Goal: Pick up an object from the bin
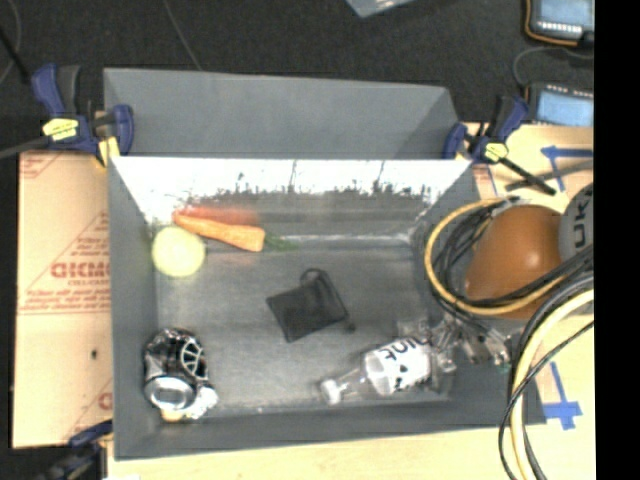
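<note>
My gripper (462,344) is low in the bin's front right corner, under the orange dome of the wrist. It sits right at the thick end of a clear plastic bottle (385,370) with a white label, which lies on its side with its neck pointing left. Whether the gripper touches the bottle cannot be made out. A black fabric pouch (306,306) lies flat in the middle of the bin, to the upper left of the gripper.
An orange carrot (222,230) lies along the back wall at the left, with a pale yellow-green ball (178,253) beside it. A crushed can (175,370) rests in the front left corner. Cables loop round the wrist at the right.
</note>
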Robot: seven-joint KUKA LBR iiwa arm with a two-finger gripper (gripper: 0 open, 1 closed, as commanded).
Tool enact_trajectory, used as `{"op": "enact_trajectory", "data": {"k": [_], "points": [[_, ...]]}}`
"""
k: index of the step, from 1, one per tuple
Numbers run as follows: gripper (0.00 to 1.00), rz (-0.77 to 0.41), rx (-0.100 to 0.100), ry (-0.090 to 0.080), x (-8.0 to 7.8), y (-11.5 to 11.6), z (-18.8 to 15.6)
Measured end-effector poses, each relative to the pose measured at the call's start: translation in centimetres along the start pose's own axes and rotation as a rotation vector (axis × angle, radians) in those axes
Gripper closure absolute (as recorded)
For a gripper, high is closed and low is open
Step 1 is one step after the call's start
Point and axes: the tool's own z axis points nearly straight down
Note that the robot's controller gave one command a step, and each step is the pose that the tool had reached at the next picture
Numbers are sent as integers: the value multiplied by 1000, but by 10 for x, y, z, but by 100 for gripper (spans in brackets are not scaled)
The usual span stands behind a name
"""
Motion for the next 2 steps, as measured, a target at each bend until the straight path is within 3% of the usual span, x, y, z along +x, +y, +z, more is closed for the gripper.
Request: {"op": "enact_trajectory", "data": {"k": [1, 2], "points": [[100, 150, 1, -4, 11, -14, -46], [100, 78, 1, -2, 8, 2, -120]]}}
